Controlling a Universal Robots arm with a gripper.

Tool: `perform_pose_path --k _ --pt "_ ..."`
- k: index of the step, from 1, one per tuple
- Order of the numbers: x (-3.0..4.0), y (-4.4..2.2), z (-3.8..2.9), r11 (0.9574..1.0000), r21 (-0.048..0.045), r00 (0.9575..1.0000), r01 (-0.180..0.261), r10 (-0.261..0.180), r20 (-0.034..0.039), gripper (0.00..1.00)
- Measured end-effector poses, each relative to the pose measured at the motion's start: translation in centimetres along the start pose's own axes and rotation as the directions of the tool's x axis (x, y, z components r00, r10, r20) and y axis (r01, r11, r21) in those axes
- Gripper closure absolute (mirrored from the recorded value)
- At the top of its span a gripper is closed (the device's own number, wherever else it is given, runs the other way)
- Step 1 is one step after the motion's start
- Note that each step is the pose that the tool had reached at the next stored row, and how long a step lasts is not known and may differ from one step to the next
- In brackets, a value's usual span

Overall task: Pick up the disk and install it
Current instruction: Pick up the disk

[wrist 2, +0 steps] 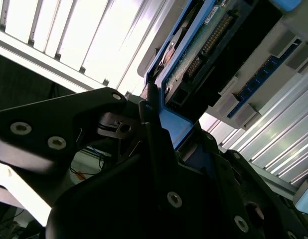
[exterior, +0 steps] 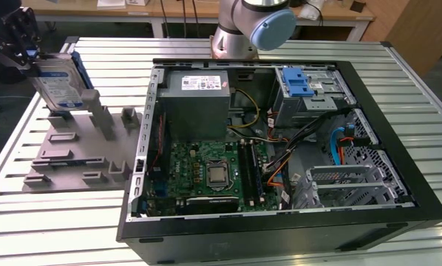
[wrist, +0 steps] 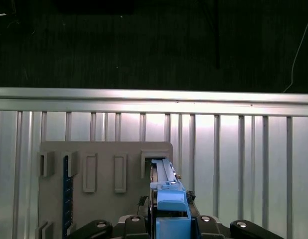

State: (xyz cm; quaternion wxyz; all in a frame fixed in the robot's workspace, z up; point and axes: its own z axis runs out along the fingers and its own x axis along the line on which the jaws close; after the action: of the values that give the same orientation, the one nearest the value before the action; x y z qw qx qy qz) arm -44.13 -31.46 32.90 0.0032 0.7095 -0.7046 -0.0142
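Saw gripper [exterior: 35, 55] pinched tight on the disk [exterior: 58, 84] by its top edge, disk upright at the grey slotted holder [exterior: 73, 160], exterior view's left, well outside the open PC case [exterior: 280, 233]. Couldn't tell whether it sat clear of its slot. Found inside the case: motherboard [exterior: 206, 166], grey power supply box [exterior: 195, 105], blue bracket [exterior: 296, 83] atop the drive cage.

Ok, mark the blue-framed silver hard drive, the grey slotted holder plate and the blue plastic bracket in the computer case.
blue-framed silver hard drive [exterior: 58, 83]: exterior view, its printed label.
grey slotted holder plate [exterior: 95, 149]: exterior view, flat top surface.
blue plastic bracket [exterior: 296, 83]: exterior view, its middle.
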Motion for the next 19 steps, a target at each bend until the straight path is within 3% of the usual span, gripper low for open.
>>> perform_pose_path --k 8,19 --pt "-0.02 0.02 -0.89 1.0 0.0012 1.0 0.0 0.0 0.0 0.64" --pt "-0.03 0.07 -1.6 1.0 0.0053 1.0 0.0 0.0 0.0001 0.64"
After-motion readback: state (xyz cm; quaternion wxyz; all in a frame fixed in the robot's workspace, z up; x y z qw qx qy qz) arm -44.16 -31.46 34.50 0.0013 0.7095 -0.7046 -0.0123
